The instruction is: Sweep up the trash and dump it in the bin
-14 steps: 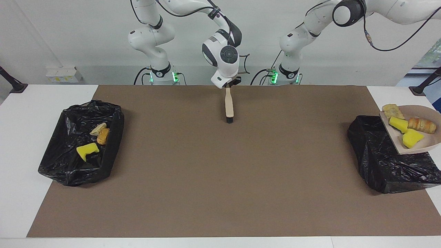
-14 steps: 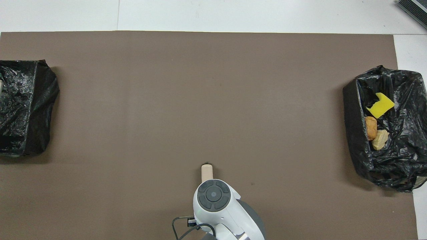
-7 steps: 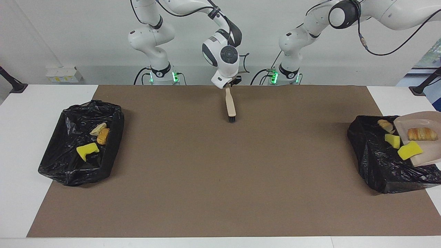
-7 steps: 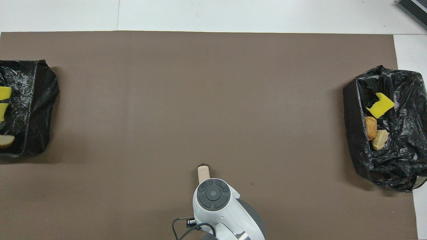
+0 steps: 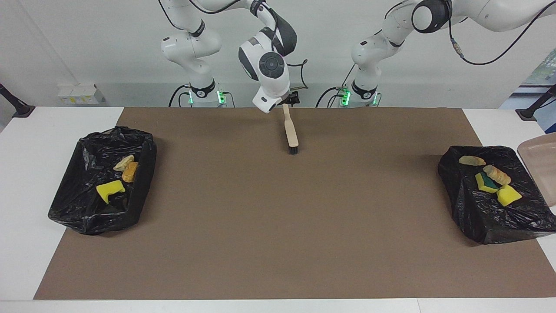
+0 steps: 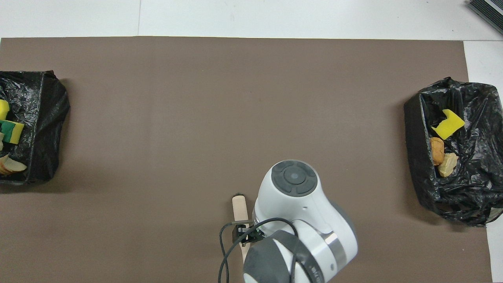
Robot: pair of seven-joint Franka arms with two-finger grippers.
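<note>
While the brown mat (image 5: 278,243) fills the facing view's lower frame, the trash (image 5: 509,195) lies at mid-height in two black-bagged bins. The right-edge bin (image 5: 486,221) holds two yellow sponge chunks, one green-backed (image 5: 485,182), pale bread (image 5: 472,161) and a golden croissant piece (image 5: 497,174). The left-edge bin (image 5: 74,208) holds a yellow sponge (image 5: 110,190) and two brown bread bits (image 5: 129,171). A beige dustpan (image 5: 541,169) hangs tilted at the right edge; the left gripper is out of frame, closed. Higher up, a brush (image 5: 291,130) lies on the mat. The right gripper (image 5: 286,101) is at its handle end; apart or together, I cannot tell.
</note>
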